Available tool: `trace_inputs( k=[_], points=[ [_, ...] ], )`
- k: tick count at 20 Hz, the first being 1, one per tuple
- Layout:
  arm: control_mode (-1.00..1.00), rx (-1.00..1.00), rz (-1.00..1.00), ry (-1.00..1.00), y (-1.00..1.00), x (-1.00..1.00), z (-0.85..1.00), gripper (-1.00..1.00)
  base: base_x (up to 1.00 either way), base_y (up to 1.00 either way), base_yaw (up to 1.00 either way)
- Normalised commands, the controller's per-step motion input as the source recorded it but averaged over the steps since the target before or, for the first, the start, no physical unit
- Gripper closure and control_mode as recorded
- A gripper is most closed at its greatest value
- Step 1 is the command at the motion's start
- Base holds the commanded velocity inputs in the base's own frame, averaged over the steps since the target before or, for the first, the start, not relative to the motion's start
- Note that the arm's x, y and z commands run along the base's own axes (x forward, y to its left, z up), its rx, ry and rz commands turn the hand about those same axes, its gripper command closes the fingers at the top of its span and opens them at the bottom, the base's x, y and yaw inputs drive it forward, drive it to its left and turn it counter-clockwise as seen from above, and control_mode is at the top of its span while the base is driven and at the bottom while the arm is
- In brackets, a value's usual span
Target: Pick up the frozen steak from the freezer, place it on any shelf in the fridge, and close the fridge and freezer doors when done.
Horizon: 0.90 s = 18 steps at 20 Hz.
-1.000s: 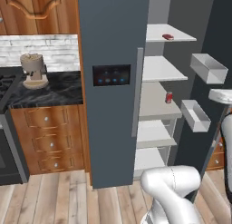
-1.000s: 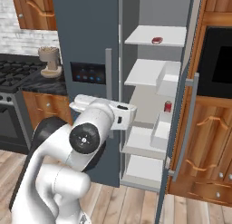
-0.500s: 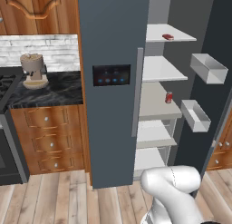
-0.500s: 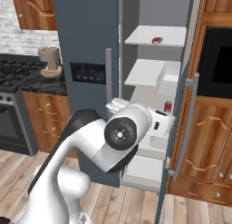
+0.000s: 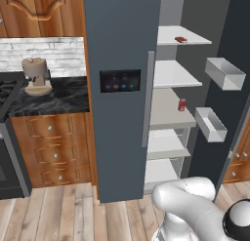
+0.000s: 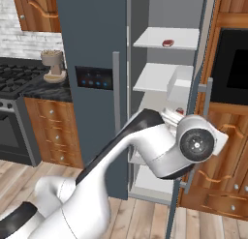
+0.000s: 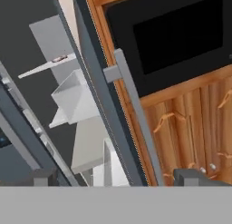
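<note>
frozen steak on the top fridge shelf, fridge door open

frozen steak [image 5: 181, 39] lies flat on the top shelf [image 5: 190, 40] of the fridge [image 5: 172, 84], alone there. lower down, a red can [image 5: 181, 105] stands upright on the third shelf. the freezer door [image 5: 121, 89] is shut, its black panel [image 5: 120, 81] lit with blue dots. the fridge door [image 5: 229, 84] stands wide open, two clear bins [image 5: 224, 73] on its inner face. the arm's elbow [image 6: 196, 143] hangs before the open compartment. the end effector [image 7: 115, 177] is open, fingertips [image 7: 192, 175] apart, facing the door's bar handle [image 7: 138, 119]. a coffee machine [image 5: 35, 76] sits on the dark table [image 5: 49, 96] at left.
</note>
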Motion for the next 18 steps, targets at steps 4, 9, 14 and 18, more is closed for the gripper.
trace_inputs(
  k=[4,9,14,18],
  points=[
    [-1.00,0.02,-0.06,0.04,-0.57,0.30,-0.25,-1.00,0.00,0.00,0.00],
    [-1.00,0.02,-0.08,0.04,-0.19,0.27,-0.24,-1.00,0.00,0.00,0.00],
    [-1.00,0.00,-0.06,0.00,-0.06,0.41,-0.38,-1.00,0.00,0.00,0.00],
    [-1.00,0.00,-0.01,0.00,-0.23,0.48,-0.22,-1.00,0.00,0.00,0.00]
  ],
)
